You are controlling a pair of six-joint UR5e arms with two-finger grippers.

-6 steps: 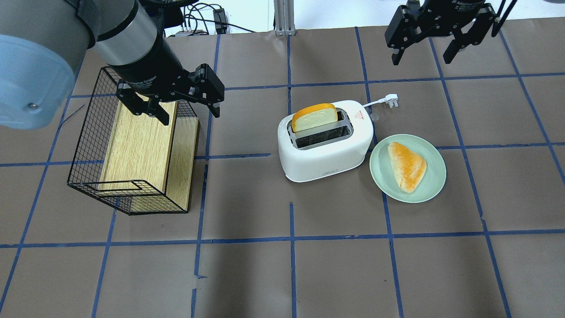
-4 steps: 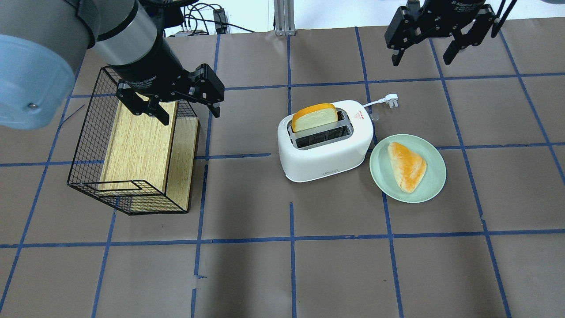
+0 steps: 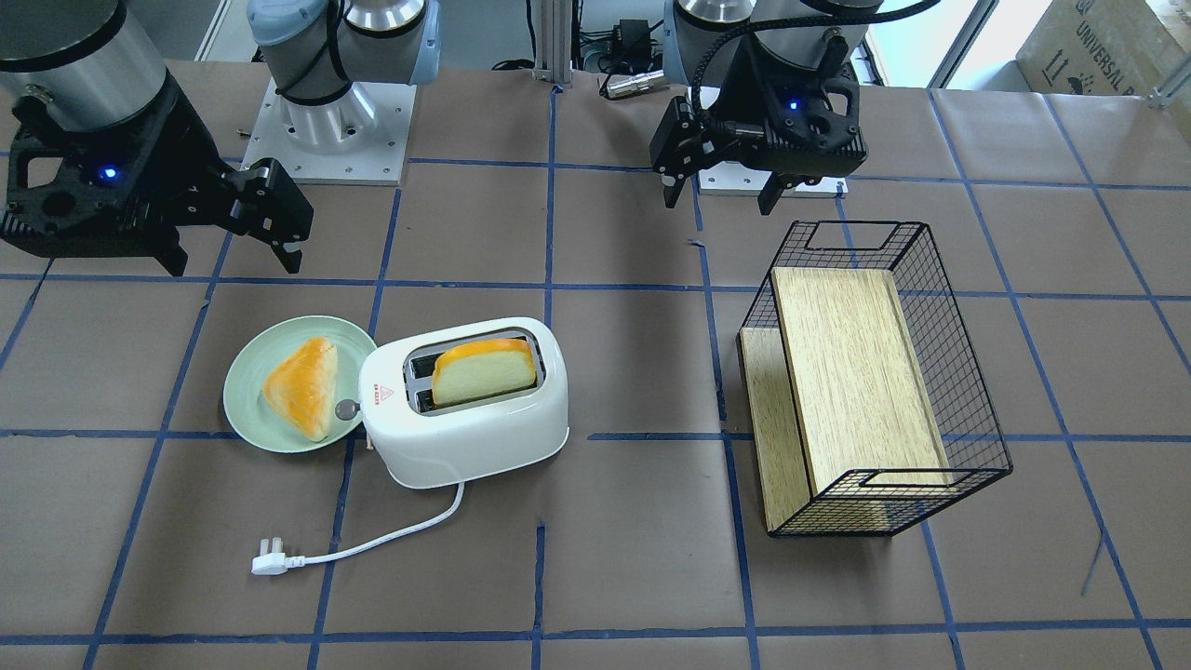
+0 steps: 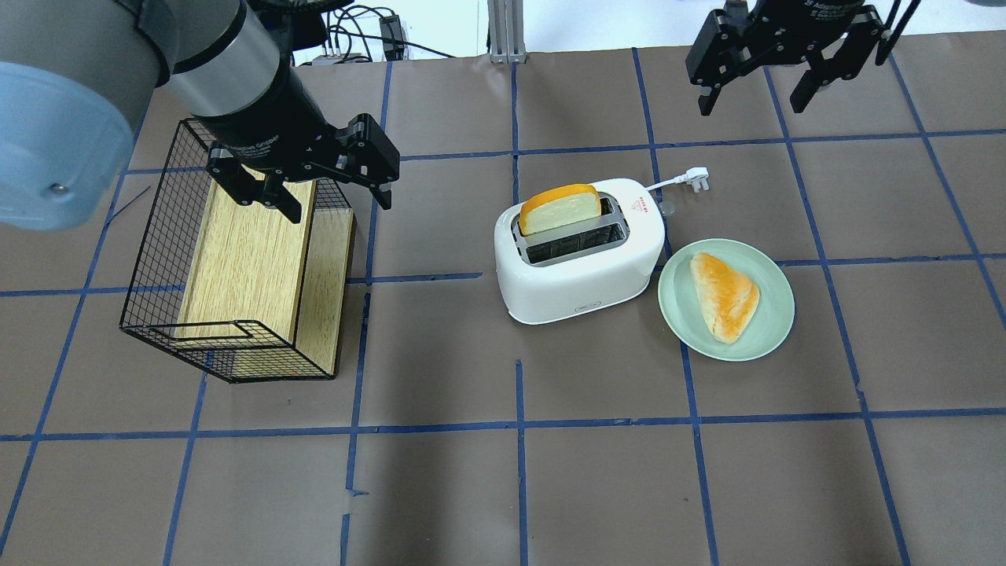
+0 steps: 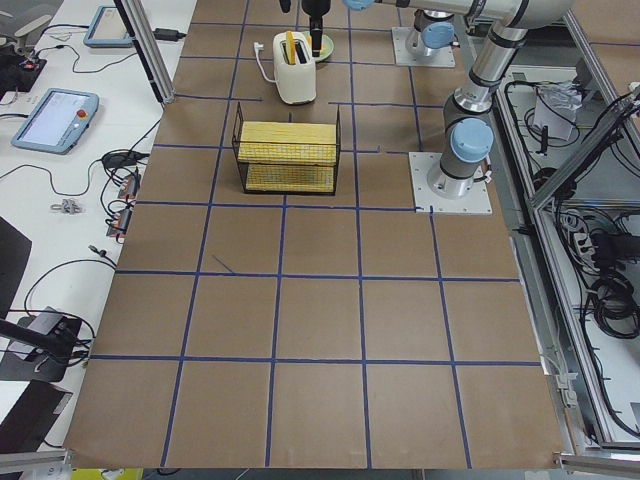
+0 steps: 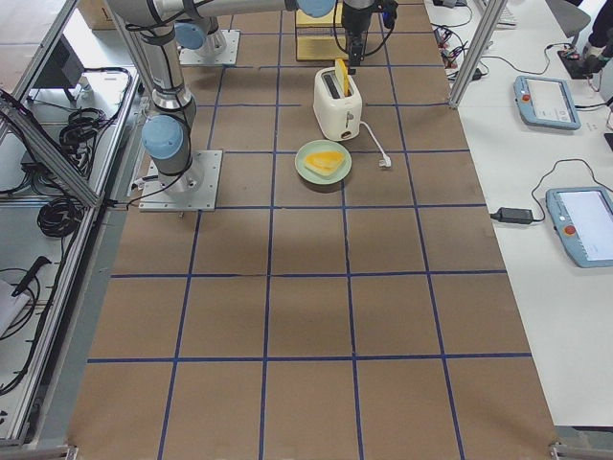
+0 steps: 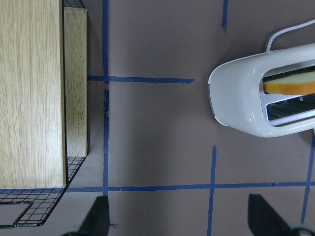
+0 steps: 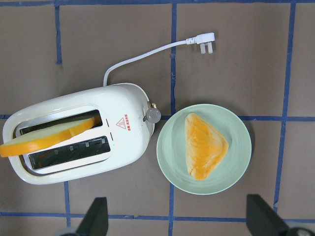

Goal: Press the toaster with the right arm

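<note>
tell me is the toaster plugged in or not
Unplugged. The toaster's white cord ends in a plug lying loose on the brown table, with no socket in view beside it.

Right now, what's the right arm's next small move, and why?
Probably lower the right gripper toward the toaster's end beside the plate, over the grey knob. Its fingers are open and hang well clear of the toaster, touching nothing. The bread stands high in its slot, so nothing looks pressed yet.
</note>
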